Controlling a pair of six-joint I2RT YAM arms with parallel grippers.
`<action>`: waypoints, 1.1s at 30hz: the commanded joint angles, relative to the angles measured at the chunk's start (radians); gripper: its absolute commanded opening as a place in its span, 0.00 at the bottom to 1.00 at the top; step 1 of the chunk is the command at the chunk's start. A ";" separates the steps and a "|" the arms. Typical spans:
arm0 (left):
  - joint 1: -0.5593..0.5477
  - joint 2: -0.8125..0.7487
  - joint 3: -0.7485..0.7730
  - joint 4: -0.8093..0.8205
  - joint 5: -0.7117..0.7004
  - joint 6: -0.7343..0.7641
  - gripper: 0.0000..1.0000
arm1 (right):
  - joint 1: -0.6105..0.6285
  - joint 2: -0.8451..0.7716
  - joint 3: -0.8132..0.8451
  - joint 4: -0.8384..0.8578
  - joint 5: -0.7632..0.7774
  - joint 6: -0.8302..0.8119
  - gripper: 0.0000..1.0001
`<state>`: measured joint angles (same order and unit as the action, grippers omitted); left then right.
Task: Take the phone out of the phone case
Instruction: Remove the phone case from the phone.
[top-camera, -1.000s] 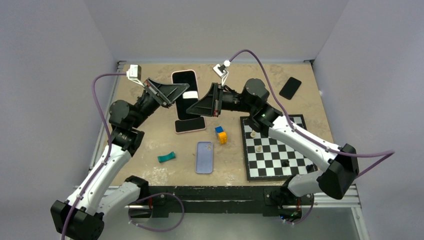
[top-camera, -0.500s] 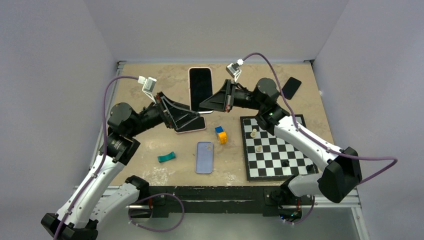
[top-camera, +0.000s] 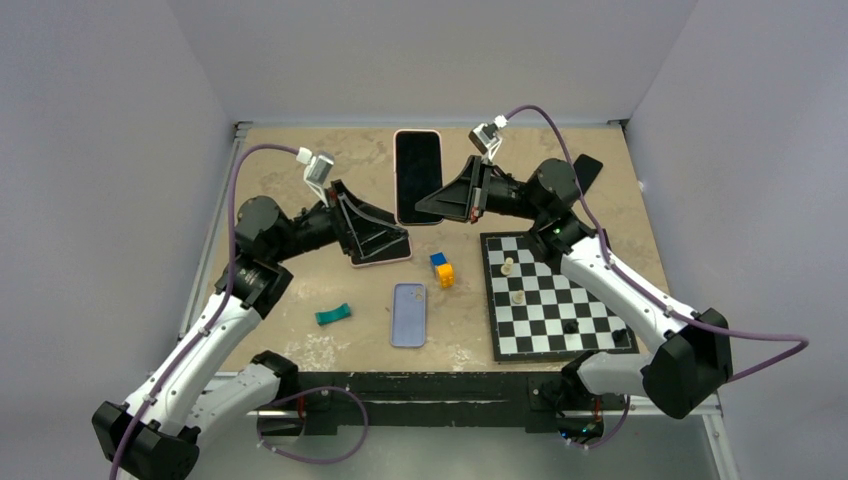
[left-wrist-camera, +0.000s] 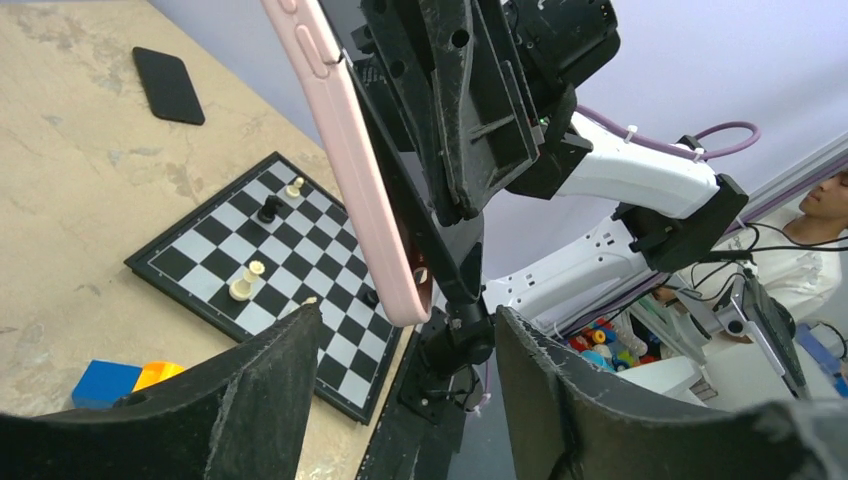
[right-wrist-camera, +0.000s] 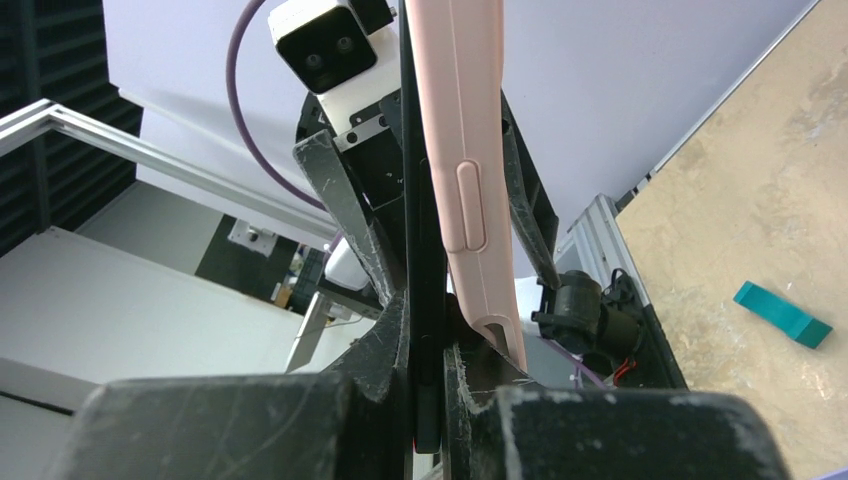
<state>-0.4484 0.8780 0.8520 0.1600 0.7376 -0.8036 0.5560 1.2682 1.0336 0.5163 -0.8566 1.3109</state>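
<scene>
My right gripper (top-camera: 424, 212) holds a black phone (top-camera: 418, 175) upright above the table's back middle. In the right wrist view the phone's thin edge (right-wrist-camera: 425, 250) is clamped between the two fingers. Its pink phone case (right-wrist-camera: 465, 170) stands peeled away from the phone at the near end. My left gripper (top-camera: 400, 238) is open, just left of and below the phone. In the left wrist view the case's lower corner (left-wrist-camera: 405, 295) hangs just above the gap of the left gripper (left-wrist-camera: 405, 350), touching neither finger.
A second pink-rimmed phone (top-camera: 385, 252) lies under the left gripper. A lavender phone (top-camera: 408, 314) case lies near the front. Blue and orange cubes (top-camera: 441, 268), a teal piece (top-camera: 333, 314), a chessboard (top-camera: 560, 295) with pieces and a black phone (top-camera: 588, 168) are also on the table.
The right gripper has carried the phone to the right. The left gripper has let go of the case, opened, and swung right and lower beside the phone.
</scene>
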 joint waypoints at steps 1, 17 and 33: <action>-0.006 -0.003 0.010 0.062 -0.003 0.005 0.64 | 0.002 -0.036 0.009 0.132 -0.010 0.039 0.00; -0.006 0.058 0.074 0.056 -0.058 -0.028 0.44 | 0.016 -0.030 -0.025 0.198 -0.006 0.075 0.00; -0.006 0.111 0.013 -0.122 -0.295 -0.100 0.00 | 0.053 -0.083 -0.029 0.066 0.050 -0.048 0.00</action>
<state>-0.4618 1.0168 0.9215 0.1291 0.6079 -0.8803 0.5900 1.2663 0.9916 0.5232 -0.7902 1.2934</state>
